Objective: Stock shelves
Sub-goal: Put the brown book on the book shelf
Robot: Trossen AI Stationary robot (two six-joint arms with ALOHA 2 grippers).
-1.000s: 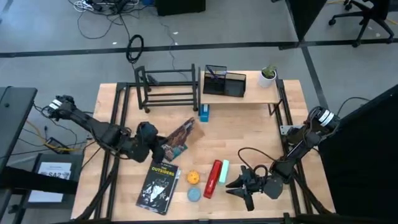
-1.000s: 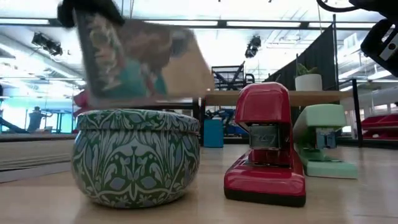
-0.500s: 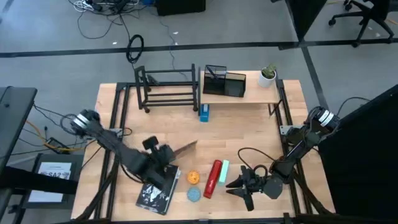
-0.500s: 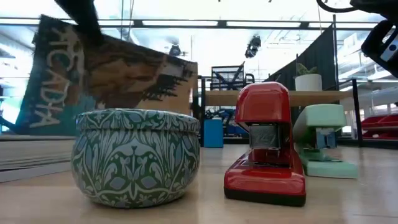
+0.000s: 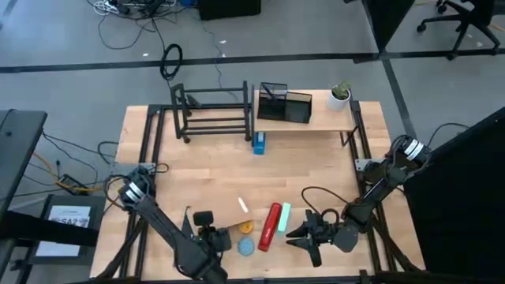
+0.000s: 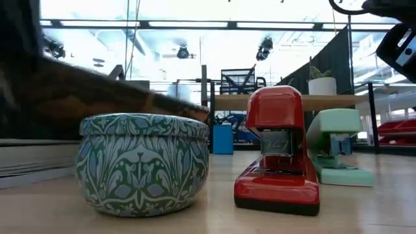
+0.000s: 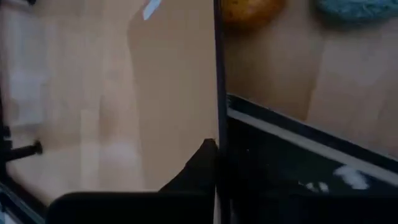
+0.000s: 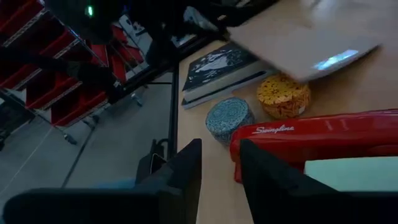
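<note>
Left tool (image 5: 207, 237) sits low at the counter's (image 5: 316, 158) near edge, jaws clamped on a thin book (image 8: 298, 37) held nearly flat, edge-on, over the black book (image 8: 217, 65). Book looks light and stiff but a slick cover, so grip by spine edge, deep bite. Shelves side by side at far edge: black rack (image 5: 211, 114), wood plank shelf (image 5: 316, 122). Right tool (image 5: 306, 234) parked by red stapler (image 5: 271, 226), fingers apart, holding nothing.
</note>
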